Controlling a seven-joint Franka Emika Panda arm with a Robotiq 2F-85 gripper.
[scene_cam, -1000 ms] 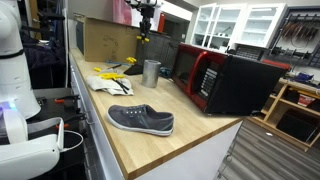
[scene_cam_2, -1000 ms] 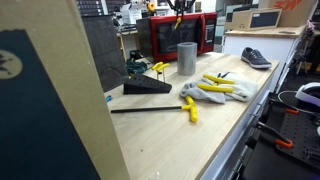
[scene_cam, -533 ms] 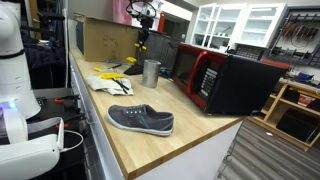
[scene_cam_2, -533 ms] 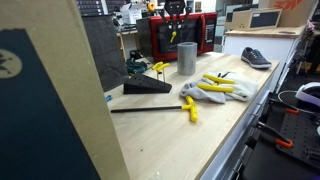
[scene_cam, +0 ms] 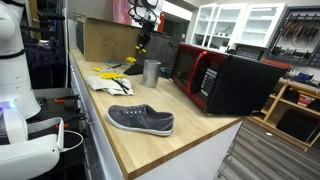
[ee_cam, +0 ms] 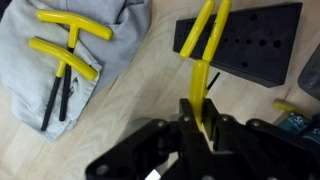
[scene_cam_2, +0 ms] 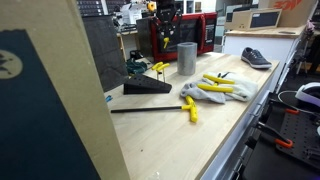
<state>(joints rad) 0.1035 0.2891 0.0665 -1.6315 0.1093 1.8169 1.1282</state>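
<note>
Pincer [ee_cam: 200, 125] grips a yellow key [ee_cam: 201, 80] in the air above the tabletop [ee_cam: 120, 120], near the black rack [ee_cam: 250, 65]. It seems a carrying step; next the key needs aligning over a hole [ee_cam: 262, 44].

No text, brand or number can be read anywhere on this workbench. The pale emblem on the dark panel [scene_cam_2: 40, 110] at near left is too blurred to make out. Any print on the cardboard box [scene_cam_2: 258, 18] at far right is too small to read. Close up in the wrist view, the yellow T-handle hex key [ee_cam: 199, 78] shows no legible marking.
</note>
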